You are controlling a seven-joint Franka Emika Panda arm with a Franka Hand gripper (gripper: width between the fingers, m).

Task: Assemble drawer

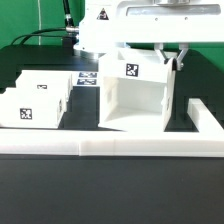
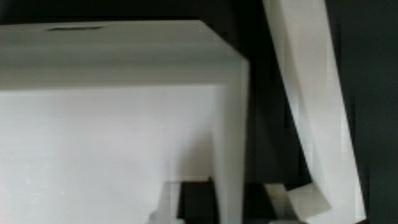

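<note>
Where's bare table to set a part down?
Free: black tabletop between the small white box and the large open white box; also between that box and the white side rail. Crowded: by the gripper over that box's wall.

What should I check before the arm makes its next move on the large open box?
1. Position of the gripper: ok. It is at the top edge of the large box, at the wall on the exterior view's right.
2. Hold on that wall: ok. The wrist view shows a panel edge close by, and the gripper is closed on it.
3. Large box on its side, open side toward the exterior camera: ok.
4. Small box apart from the large box: ok. A dark gap shows between them.
5. Space between the large box and the white rail in front: cannot tell. They look very close.
</note>
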